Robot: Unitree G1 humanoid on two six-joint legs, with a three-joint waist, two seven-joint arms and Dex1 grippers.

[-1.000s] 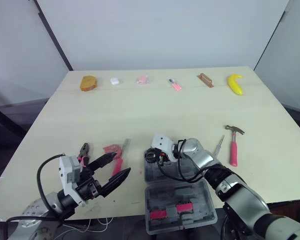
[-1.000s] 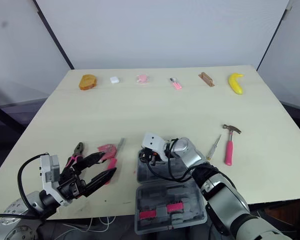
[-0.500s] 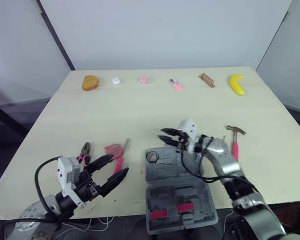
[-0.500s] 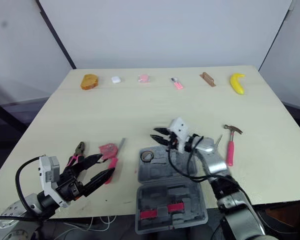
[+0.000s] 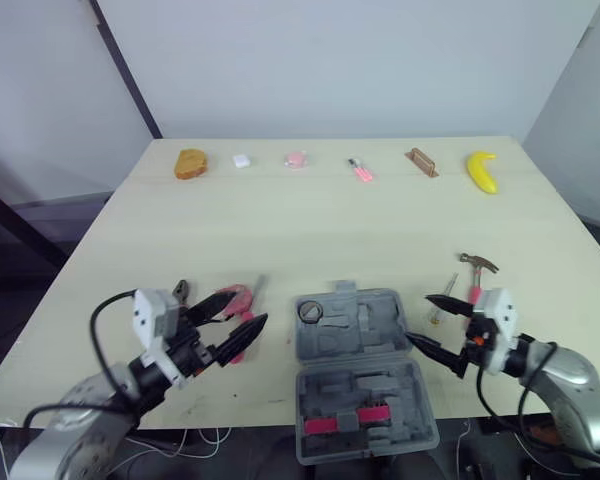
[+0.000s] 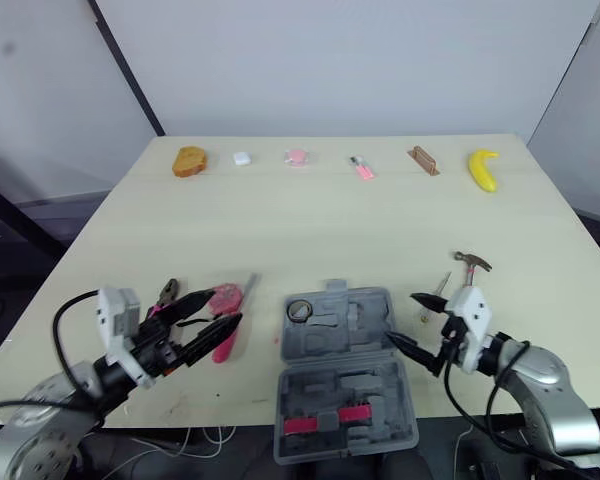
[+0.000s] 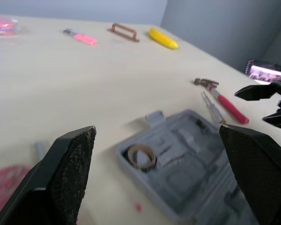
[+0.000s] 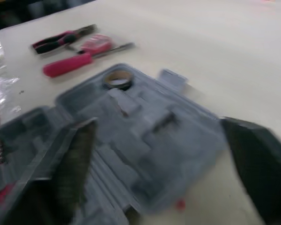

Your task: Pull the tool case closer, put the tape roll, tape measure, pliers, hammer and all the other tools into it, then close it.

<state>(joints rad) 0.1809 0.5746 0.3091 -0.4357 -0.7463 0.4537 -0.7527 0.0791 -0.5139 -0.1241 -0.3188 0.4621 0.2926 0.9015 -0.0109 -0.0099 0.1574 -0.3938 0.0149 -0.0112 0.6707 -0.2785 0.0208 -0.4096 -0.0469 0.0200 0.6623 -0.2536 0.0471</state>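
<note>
From the head, one open grey tool case [image 5: 350, 385] sits at lower centre with one tape roll [image 5: 311, 312] in its upper-left pocket. One hammer [image 5: 471, 280] and one thin screwdriver [image 5: 440, 298] lie right of it, one pliers [image 5: 180, 292] and one tape measure [image 5: 235, 297] left, and a row of six small objects [image 5: 359, 170] runs along the top; the left gripper [image 5: 238, 318] at lower left and the right gripper [image 5: 422, 320] at lower right point inward, fingers apart. In the left wrist view its fingers [image 7: 65, 178] spread wide before the case, and in the right wrist view its fingers [image 8: 77, 159], also apart, face the case and one pink-handled screwdriver [image 8: 68, 65].
</note>
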